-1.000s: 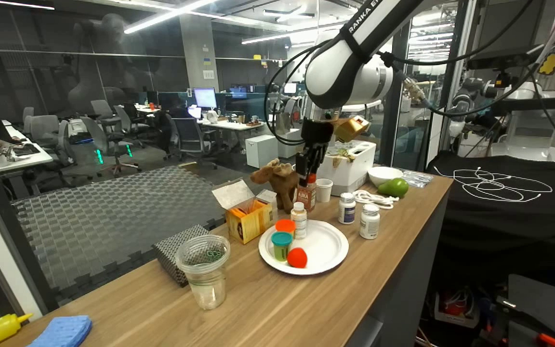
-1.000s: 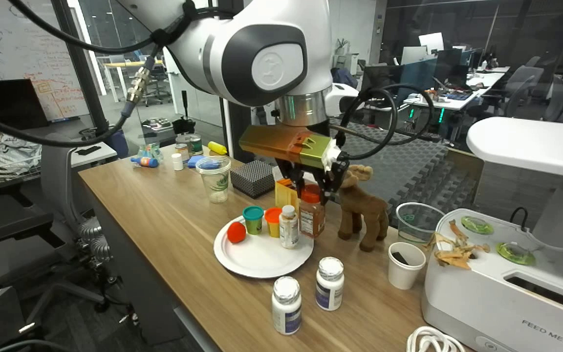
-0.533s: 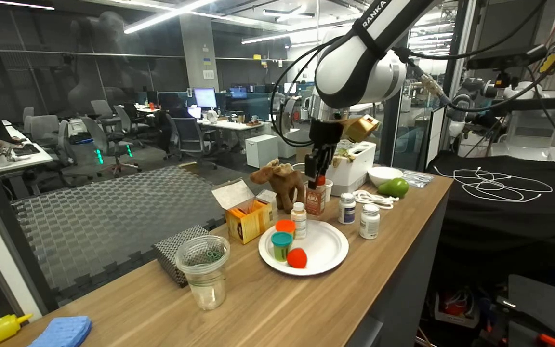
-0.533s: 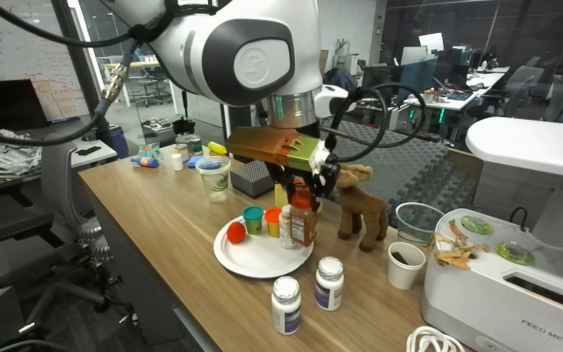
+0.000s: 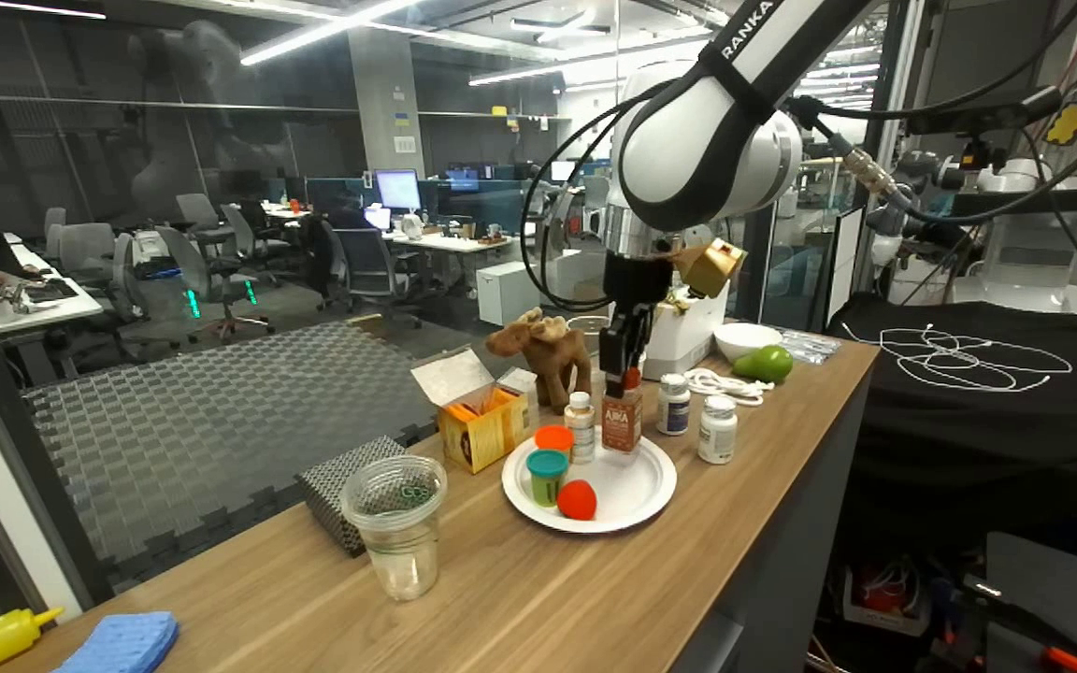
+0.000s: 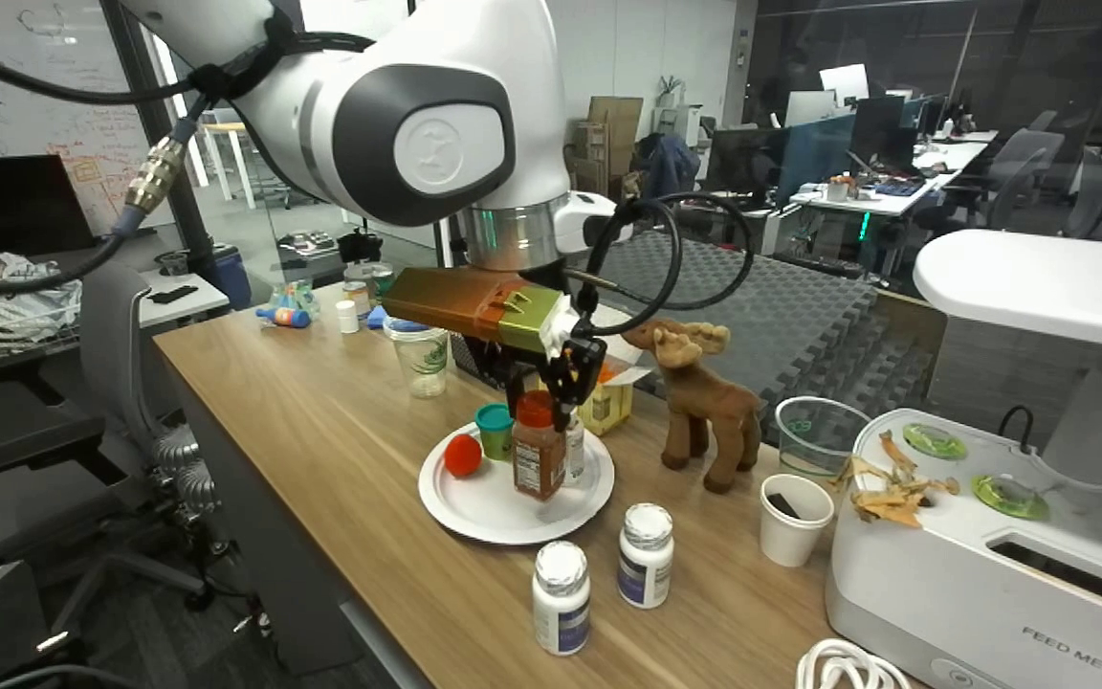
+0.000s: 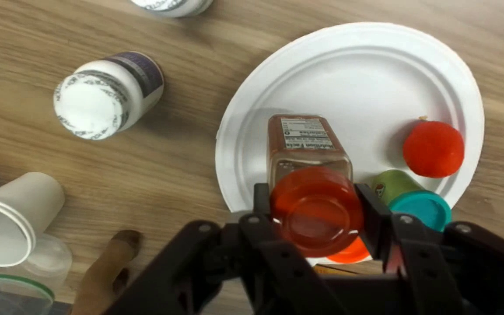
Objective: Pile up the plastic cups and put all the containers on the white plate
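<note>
The wooden table [image 5: 501, 598] carries, at the right in an exterior view, the white machine [image 6: 943, 584]. The white plate [image 5: 632, 495], round, flat and plain, appears in all three views. In an exterior view, a clear cup [image 5: 396, 528], tapered and see-through, stands upright, near and left of the plate. In an exterior view, another clear cup [image 6: 811, 440] stands at the right, just beside the white machine and well apart from the plate. My claw [image 7: 314, 208] grips the red-capped bottle [image 7: 309, 159] by its cap; the wrist view shows both fingers [image 7: 261, 199], one bearing on the left side of the cap, one on the right. The bottle is upright, directly below my claw and over the plate; I cannot tell whether its base touches. Its body is reddish-brown with clear shoulders. In an exterior view the bottle [image 5: 622, 425] shows white lettering on its front; the wrist view shows a white nutrition panel instead. Left of the bottle in both exterior views, the teal-lidded tub [image 5: 547, 479], green-bodied, stands on the plate. The orange-lidded tub [image 5: 554, 437] shows plainly in an exterior view, on the far side of the teal-lidded tub; in the wrist view only an edge of its lid emerges beside the bottle's cap. The round red item [image 7: 433, 149] lies on the plate, just beside the teal-lidded tub.
</note>
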Action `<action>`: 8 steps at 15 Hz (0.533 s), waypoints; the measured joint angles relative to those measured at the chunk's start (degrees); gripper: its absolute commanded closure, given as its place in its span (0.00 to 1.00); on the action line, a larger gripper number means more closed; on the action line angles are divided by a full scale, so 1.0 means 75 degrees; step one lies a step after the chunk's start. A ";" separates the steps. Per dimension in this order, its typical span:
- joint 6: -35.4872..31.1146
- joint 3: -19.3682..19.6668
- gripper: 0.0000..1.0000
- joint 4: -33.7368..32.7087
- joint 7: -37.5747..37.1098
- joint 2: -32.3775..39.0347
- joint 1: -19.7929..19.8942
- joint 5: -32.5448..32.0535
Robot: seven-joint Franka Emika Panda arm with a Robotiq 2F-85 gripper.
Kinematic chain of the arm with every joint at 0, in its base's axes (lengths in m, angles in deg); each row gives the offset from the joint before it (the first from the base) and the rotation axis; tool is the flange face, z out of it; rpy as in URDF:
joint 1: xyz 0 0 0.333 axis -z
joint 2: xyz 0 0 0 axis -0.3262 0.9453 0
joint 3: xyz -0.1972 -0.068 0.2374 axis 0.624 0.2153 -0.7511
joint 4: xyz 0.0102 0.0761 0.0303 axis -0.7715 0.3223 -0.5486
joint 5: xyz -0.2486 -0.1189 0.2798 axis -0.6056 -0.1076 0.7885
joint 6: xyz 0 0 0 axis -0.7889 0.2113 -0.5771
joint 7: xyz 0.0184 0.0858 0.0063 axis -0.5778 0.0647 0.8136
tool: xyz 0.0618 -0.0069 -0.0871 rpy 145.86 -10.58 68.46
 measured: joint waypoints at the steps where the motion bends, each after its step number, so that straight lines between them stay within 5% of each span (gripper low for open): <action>1: -0.0028 -0.0001 0.72 0.0041 -0.0001 0.0010 -0.0057 -0.0030; 8: -0.0186 -0.0114 0.72 0.0107 0.0000 0.0087 -0.0277 -0.0073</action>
